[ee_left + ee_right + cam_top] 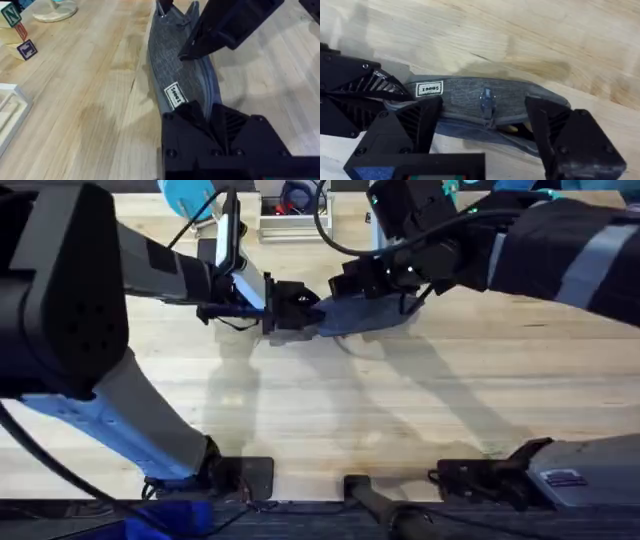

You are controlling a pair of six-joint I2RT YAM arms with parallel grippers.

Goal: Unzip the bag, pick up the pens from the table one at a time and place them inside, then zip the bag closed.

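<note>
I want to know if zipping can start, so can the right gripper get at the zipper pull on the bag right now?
Probably yes. The right gripper hangs open straddling the bag, the zipper pull between its fingers with nothing covering it. The left gripper holds the bag's labelled end, off to the side.

the elongated blue-grey fabric pouch [485,100] has a fine heathered weave, a darker slate zipper band, and a small white label [175,94] printed in dark letters. the pale wooden plank table [330,420] shows light tan grain with faint brown streaks. both two-finger grippers [212,117] [485,131] are matte black.
</note>
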